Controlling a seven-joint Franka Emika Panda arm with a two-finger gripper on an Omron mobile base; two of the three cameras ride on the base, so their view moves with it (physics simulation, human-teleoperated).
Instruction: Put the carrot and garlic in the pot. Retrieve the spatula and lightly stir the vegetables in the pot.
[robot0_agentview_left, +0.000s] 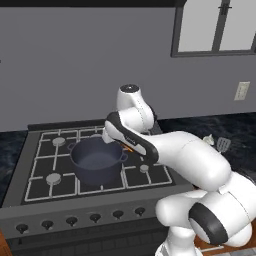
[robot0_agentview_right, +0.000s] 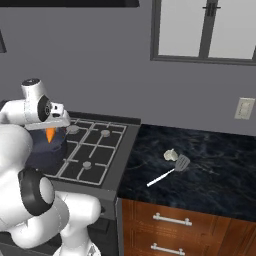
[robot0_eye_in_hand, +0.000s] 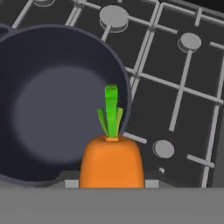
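Hand view: carrot (robot0_eye_in_hand: 111, 162) held above the pot's (robot0_eye_in_hand: 26, 52) rim.

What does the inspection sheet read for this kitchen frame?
Surface: stove with grates; dark counter to its right.
Job's things: pot on stove, nothing inside; carrot in the gripper, over the pot's rim; garlic and spatula lying on counter, close together.
Clutter: nothing seen.
Grippers: gripper shut on carrot.
Cables: nothing seen.
Surroundings: grey wall, window, outlet, wooden drawers.
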